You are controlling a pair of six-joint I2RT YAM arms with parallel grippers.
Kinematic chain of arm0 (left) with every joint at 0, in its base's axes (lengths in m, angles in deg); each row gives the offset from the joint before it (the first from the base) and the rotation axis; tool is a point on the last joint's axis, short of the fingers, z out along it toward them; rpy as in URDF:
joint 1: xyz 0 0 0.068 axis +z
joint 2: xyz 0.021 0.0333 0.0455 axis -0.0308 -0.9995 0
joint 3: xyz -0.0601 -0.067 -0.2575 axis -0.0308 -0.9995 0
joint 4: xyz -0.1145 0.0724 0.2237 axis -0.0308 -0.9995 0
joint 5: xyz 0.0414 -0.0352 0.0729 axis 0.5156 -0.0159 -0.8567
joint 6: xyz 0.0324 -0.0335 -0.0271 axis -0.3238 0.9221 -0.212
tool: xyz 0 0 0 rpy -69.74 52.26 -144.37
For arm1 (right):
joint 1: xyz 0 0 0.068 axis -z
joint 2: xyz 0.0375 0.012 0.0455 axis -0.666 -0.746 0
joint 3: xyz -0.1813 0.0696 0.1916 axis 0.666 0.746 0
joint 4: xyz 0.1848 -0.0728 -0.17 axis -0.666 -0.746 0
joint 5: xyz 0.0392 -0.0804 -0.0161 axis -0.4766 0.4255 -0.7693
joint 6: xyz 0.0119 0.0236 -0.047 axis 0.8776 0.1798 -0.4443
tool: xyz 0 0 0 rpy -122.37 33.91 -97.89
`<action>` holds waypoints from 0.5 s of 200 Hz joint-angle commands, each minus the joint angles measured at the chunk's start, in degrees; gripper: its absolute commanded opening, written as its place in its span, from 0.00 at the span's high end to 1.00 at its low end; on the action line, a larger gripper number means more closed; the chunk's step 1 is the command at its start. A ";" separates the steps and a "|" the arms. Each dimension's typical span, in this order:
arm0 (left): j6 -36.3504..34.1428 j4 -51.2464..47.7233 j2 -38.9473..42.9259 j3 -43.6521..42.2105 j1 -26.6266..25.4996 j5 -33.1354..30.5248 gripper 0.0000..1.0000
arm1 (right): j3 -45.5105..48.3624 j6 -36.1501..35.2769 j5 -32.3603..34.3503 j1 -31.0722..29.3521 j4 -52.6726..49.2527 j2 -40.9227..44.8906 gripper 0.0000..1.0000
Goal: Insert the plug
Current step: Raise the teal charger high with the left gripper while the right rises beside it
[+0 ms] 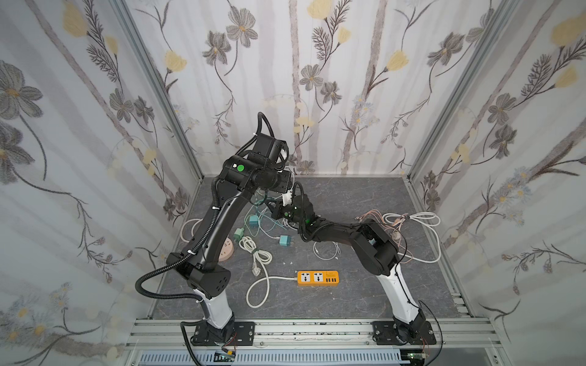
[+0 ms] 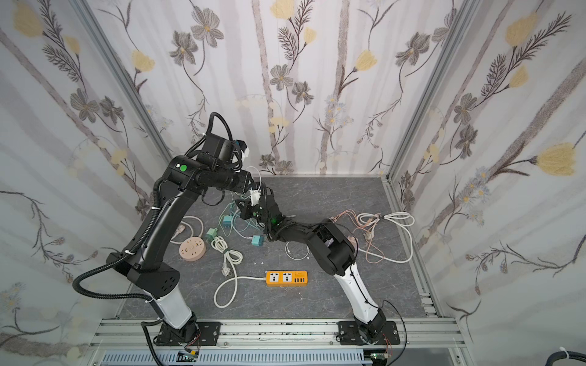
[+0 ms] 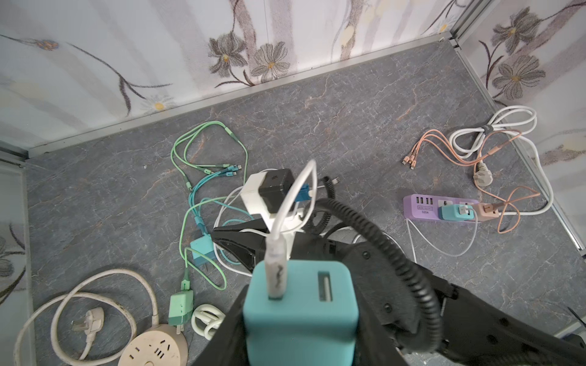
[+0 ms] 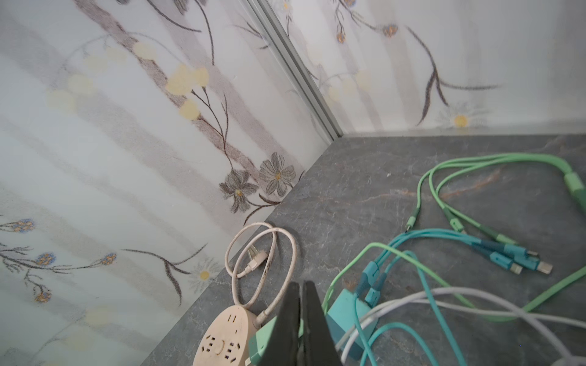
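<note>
Where the left gripper (image 3: 300, 336) clamps it from both sides, the teal charger (image 3: 301, 304) is held up off the table (image 3: 364, 104), its slotted face turned to the wrist camera. In both top views the left wrist hides it, over the back-middle of the table. A white USB plug (image 3: 275, 272) is seated in one of its two slots, and the other slot shows open. From that plug a white cable (image 3: 306, 177) arches up and back down toward the right arm. The right gripper (image 4: 301, 290) is near the charger, its two black fingers pressed together; whether they pinch any cable I cannot tell. Under both grippers lies a tangle of green and teal cables (image 3: 190, 177), with a second charger (image 3: 199, 250) and a green charger (image 3: 180, 305) on the table among them. A round beige socket (image 2: 192, 249) lies near the left wall. The orange power strip (image 1: 318, 278) lies flat nearer the front, well apart from both grippers. A purple power strip (image 3: 421, 207) lies toward the right, with a small teal adapter (image 3: 456, 213) and a pink plug (image 3: 490, 210) in it.
</note>
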 commanded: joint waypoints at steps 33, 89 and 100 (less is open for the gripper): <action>-0.34 4.72 2.45 0.39 0.16 1.22 0.77 | -5.01 -11.60 -4.97 9.47 -11.31 18.93 1.00; -0.03 5.63 0.34 6.35 0.15 5.06 0.77 | -20.65 -18.31 -10.50 16.79 -27.33 23.52 1.00; 0.19 6.09 -0.18 7.36 0.15 6.40 0.77 | -23.33 -20.87 -10.63 17.10 -29.66 23.70 1.00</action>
